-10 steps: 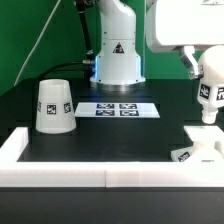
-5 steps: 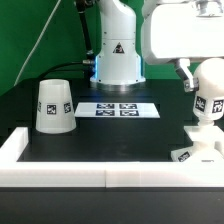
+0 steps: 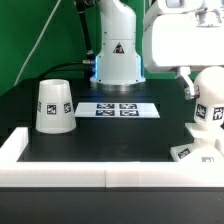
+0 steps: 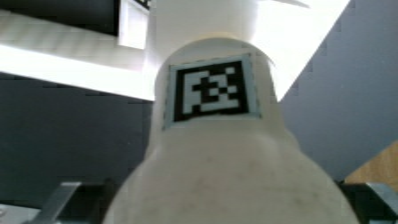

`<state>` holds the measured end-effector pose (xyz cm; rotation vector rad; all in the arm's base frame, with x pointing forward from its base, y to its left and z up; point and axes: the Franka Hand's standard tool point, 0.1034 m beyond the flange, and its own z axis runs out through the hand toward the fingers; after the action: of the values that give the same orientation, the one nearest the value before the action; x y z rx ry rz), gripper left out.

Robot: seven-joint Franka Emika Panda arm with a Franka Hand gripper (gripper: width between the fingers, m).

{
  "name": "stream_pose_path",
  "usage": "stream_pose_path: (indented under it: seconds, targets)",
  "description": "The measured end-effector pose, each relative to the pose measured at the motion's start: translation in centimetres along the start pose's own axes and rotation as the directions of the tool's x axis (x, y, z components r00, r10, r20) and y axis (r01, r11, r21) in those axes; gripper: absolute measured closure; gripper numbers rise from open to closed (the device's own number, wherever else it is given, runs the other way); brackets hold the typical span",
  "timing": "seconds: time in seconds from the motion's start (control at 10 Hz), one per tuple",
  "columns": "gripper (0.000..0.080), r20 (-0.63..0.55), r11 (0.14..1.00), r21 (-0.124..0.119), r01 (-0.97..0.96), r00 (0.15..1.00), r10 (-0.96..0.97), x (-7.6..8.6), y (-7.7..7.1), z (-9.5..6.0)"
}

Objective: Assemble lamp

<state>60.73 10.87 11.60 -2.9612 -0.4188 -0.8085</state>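
Note:
My gripper (image 3: 204, 84) is shut on the white bulb (image 3: 211, 112) at the exterior view's right and holds it upright, neck down, directly over the low sloped base (image 3: 193, 152). The neck's end sits at the base's top; I cannot tell if they touch. In the wrist view the bulb (image 4: 214, 150) fills the frame, with its square tag facing the camera, between my gripper (image 4: 217, 206) fingers, which show only at the edges. The cup-like shade (image 3: 54, 105) stands alone, wide end down, at the exterior view's left.
The marker board (image 3: 118, 109) lies flat in the middle in front of the arm's white pedestal (image 3: 118, 55). A raised white rim (image 3: 100, 177) borders the black table at the front and left.
My gripper has moved down with the bulb in it, bringing the neck close to the base. The shade has not moved, but the base has shifted slightly.

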Motion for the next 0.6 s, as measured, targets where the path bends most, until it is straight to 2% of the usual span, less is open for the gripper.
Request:
stream_pose_path:
  seconds: [0.3,0.4,0.5,0.6]
  targets:
    - [0.0223,-0.046,1.000,-0.016,0.002,0.999,-0.003,-0.92,0.06,-0.12]
    - [0.0164,-0.045,1.000,-0.015,0.002,0.999,-0.003,-0.85,0.05,-0.11]
    - [0.0164,-0.045,1.000,-0.015,0.002,0.999,-0.003,-0.86,0.06,-0.11]
    - [0.0112,-0.044,1.000,-0.015,0.002,0.999,-0.003,-0.87,0.06,-0.11]
